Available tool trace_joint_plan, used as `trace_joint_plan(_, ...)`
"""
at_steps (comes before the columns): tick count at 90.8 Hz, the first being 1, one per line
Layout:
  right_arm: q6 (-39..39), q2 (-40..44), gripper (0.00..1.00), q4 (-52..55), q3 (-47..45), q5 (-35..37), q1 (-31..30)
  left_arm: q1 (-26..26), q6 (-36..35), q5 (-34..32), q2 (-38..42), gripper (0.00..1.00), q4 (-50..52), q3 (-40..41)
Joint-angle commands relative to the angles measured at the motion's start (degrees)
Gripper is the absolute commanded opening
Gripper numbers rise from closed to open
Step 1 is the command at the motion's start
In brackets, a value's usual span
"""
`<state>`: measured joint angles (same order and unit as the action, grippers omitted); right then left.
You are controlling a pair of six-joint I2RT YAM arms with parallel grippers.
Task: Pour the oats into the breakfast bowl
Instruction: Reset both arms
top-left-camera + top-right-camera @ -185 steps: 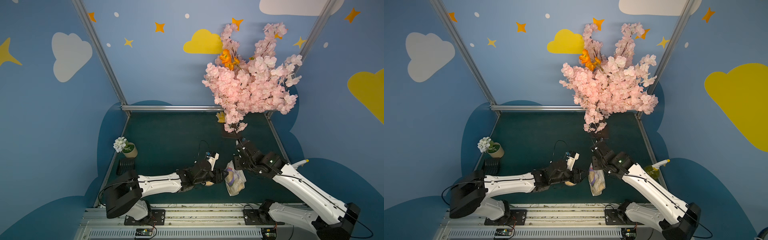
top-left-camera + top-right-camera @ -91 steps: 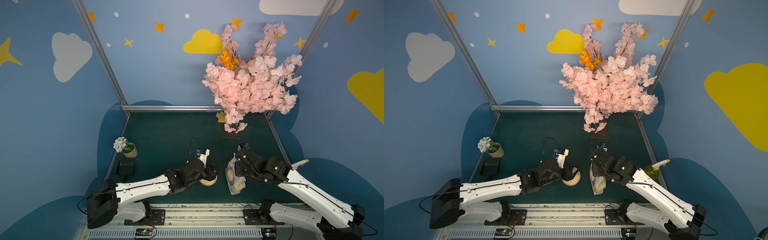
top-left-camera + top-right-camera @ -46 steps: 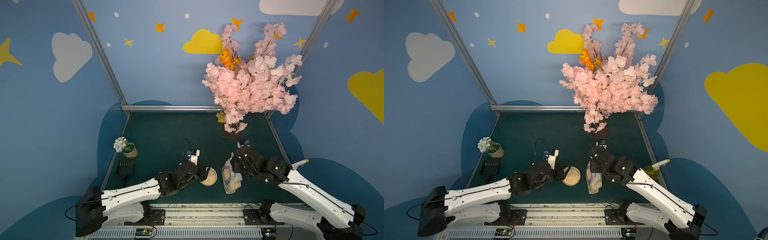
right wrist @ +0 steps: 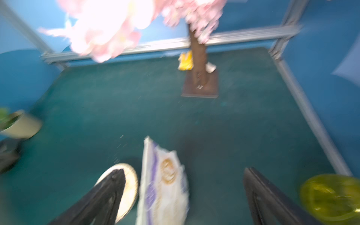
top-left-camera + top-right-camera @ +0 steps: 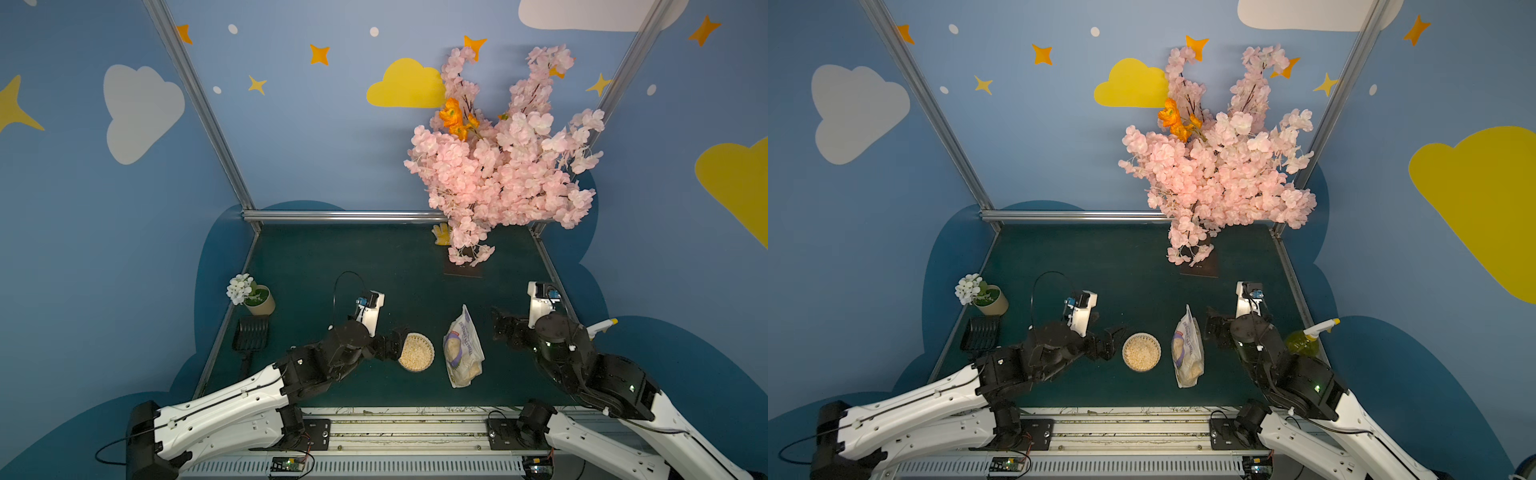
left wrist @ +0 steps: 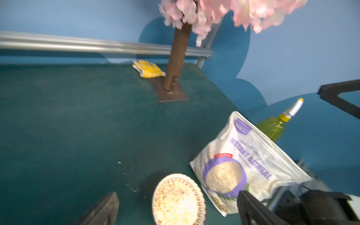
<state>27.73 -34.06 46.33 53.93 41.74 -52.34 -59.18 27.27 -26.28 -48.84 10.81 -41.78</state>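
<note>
The breakfast bowl point(image 5: 416, 352) sits on the counter point(image 5: 353, 266), full of pale oats point(image 5: 1141, 353), so the pour looks done to me. Just beside the bowl, on the right arm's side, the oat bag point(image 5: 463, 349) stands on its long edge, its long axis running front to back across the counter (a little slanted). Beyond the bag from the bowl hangs the right end effector point(image 5: 496, 326), near but apart, spread wide and holding nothing; it is the nearer one to the bag. The left end effector point(image 5: 395, 345) hovers just beside the bowl's opposite side, likewise wide open and empty.
</note>
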Motion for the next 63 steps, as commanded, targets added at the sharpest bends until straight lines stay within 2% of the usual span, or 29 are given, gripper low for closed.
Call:
trace_joint_plan(1,-12.79,0.76,0.98,-12.07,-5.07,13.33,-0.04,7.12,-5.48,-5.61,2.72,1.0,5.6,-1.01)
trace_joint_plan(9,-19.41,-0.35,0.98,-25.35,-11.15,15.53,1.46,16.24,-5.68,0.75,4.16,1.0,3.71,0.55)
trace_joint_plan(18,-23.1,-3.91,0.98,-37.65,-18.45,9.86,8.18,24.5,-5.75,4.57,4.28,1.0,0.32,2.78)
trace_joint_plan(24,-20.0,-6.81,0.98,-41.95,-20.51,5.17,14.44,28.58,-6.99,6.99,3.36,1.0,-3.3,4.47)
trace_joint_plan(36,-10.46,-13.36,0.98,-44.6,-22.5,-9.55,34.81,37.29,-5.94,8.35,-1.08,1.0,-3.44,5.14)
trace_joint_plan(45,-6.54,-18.49,0.98,-50.32,-24.55,-15.26,46.68,43.48,-5.44,10.72,-4.97,1.0,-3.69,5.31)
trace_joint_plan(53,-5.79,-22.92,0.98,-56.15,-26.23,-17.56,52.19,47.05,-6.88,11.52,-8.07,1.0,-6.7,6.4)
trace_joint_plan(63,-9.09,-28.62,0.98,-63.03,-27.43,-20.64,53.93,49.09,-10.28,10.16,-11.92,1.0,-14.51,9.18)
